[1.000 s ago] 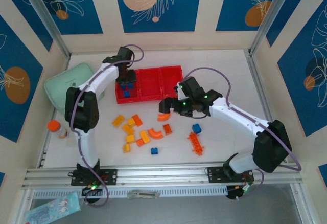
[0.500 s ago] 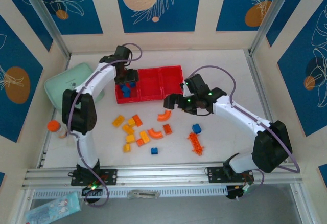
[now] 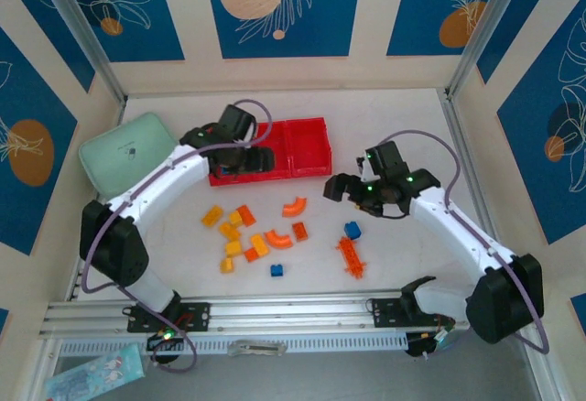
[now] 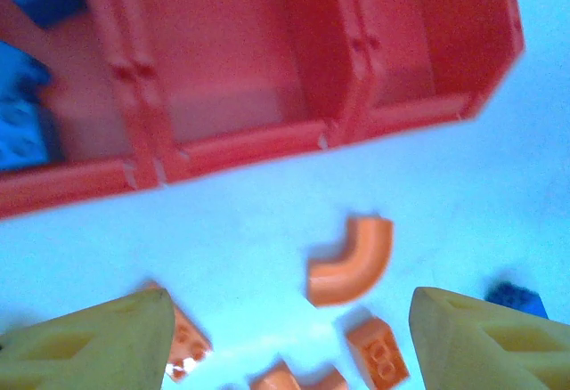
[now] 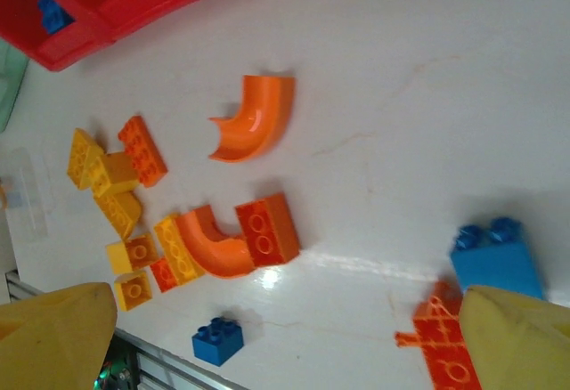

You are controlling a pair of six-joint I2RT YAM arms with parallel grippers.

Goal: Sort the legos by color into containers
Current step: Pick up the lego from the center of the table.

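Done: blue legos (image 4: 20,127) lie in the red tray's (image 3: 309,124) nine-o'clock compartment.
Remaining: loose legos (image 3: 259,245), orange, yellow and two blue, on worktop (image 3: 403,117) at tray's six o'clock.
Pincers: left pincer (image 4: 285,345) and right pincer (image 5: 294,345) spread, empty.

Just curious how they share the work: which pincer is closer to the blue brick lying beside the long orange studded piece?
Right. The right pincer hovers just beyond the blue brick, on its tray side; the left pincer is farther off, above the red tray.
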